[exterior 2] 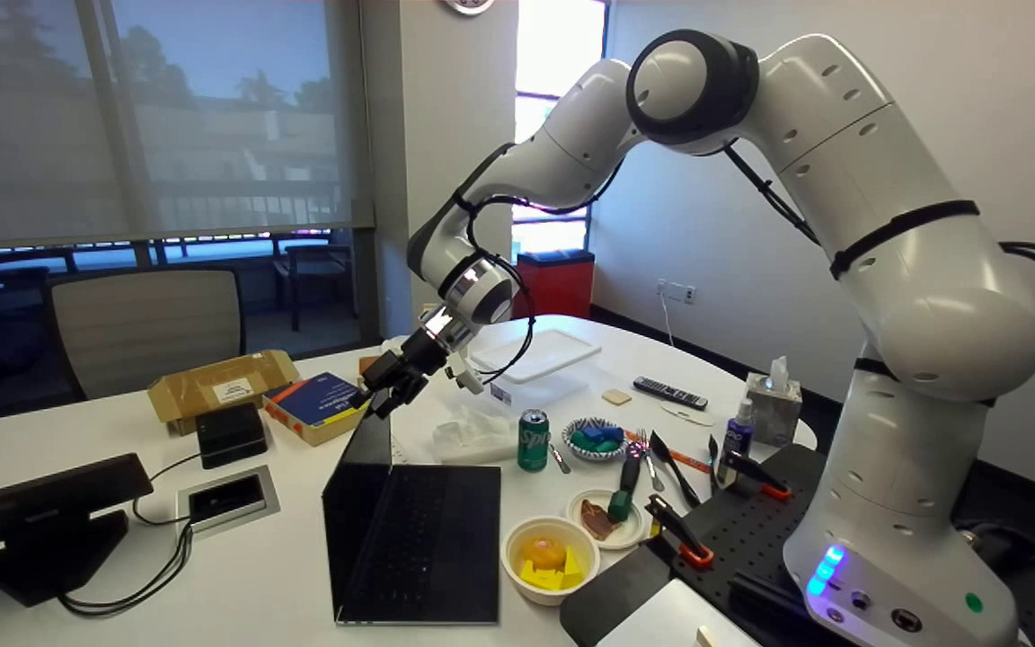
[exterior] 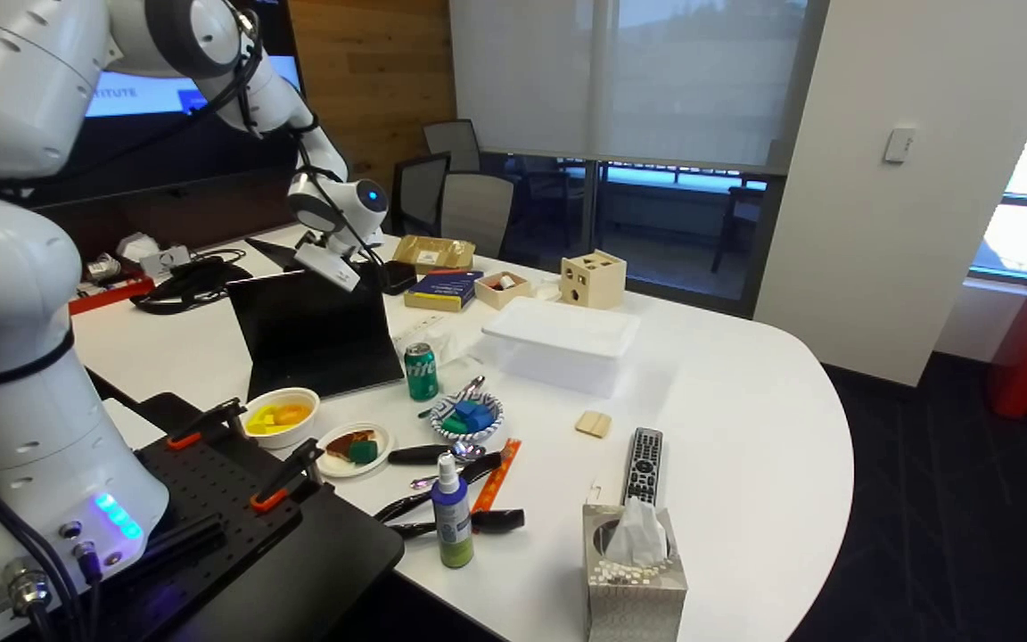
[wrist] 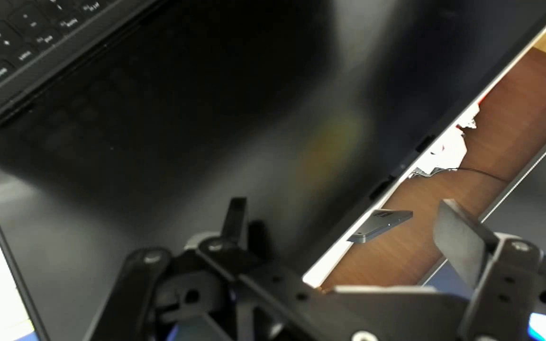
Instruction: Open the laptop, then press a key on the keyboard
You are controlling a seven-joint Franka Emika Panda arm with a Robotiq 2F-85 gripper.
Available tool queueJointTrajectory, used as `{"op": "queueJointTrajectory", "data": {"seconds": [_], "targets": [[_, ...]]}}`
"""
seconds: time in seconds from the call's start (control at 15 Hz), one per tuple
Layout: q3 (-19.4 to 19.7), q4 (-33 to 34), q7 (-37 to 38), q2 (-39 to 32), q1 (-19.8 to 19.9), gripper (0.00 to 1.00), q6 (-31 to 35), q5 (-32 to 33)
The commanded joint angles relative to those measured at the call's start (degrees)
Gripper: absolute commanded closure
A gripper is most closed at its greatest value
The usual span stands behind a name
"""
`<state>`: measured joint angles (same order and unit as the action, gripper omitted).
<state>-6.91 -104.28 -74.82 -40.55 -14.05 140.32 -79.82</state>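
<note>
Robotiq gripper (wrist: 344, 208) spread wide: one finger (wrist: 237, 218) stands before the black screen (wrist: 197, 156) and the other finger (wrist: 460, 241) past its top edge, toward the corner nearer the Sprite can (exterior 2: 533, 440); whether either touches, I can't tell. The laptop (exterior: 313, 330) stands open on the white table (exterior 2: 248, 575), so I'd call the first step done, or nearly. My next move turns on the keyboard (exterior 2: 410, 530): it lies below the gripper and toward the robot base (exterior 2: 895, 539), on the base's side of the screen, its long axis running along the screen's foot. I'd back off that edge first (a snag could swing the screen), then come down over the keys (wrist: 26, 23) with the fingers drawn together.
</note>
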Motion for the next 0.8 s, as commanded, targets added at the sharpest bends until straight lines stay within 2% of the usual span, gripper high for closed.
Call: {"op": "queueJointTrajectory", "data": {"seconds": [0.0,0.27,0.53,0.73], "targets": [[-1.3,7.6,2.7,-4.7,-0.2,0.00,1.3,1.6],[-2.1,9.9,3.7,-6.2,0.4,0.00,1.7,1.5],[-2.1,5.3,2.0,-2.7,1.4,0.00,4.7,-0.4],[-2.3,1.3,0.3,0.3,2.4,0.00,10.1,-3.7]]}}
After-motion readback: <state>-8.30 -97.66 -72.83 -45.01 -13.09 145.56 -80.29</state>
